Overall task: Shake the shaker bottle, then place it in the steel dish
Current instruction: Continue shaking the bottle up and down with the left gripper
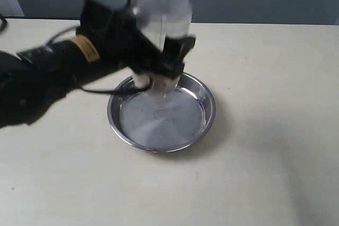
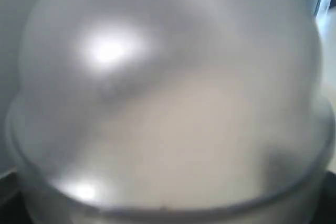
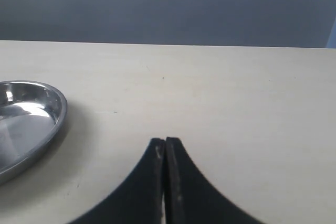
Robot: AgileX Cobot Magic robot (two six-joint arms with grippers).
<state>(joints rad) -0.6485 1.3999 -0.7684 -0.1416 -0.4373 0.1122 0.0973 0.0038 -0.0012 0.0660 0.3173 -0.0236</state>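
Observation:
The frosted shaker bottle [image 1: 164, 9] hangs in the air above the far rim of the steel dish [image 1: 201, 123], blurred by motion. My left gripper [image 1: 161, 70] is shut on the bottle's lower body, reaching in from the left. In the left wrist view the bottle [image 2: 168, 98] fills the whole picture as a blurred dome, and the fingers show only at the bottom corners. The dish rests flat on the table with nothing in it; its rim [image 3: 55, 114] also shows in the right wrist view. My right gripper [image 3: 165, 142] is shut on nothing, well above the table, to the right of the dish.
The table [image 1: 265, 173] is pale beige, with a grey wall behind it. The black left arm [image 1: 47, 78] and its cable stretch over the table's left side. The right arm does not show in the exterior view.

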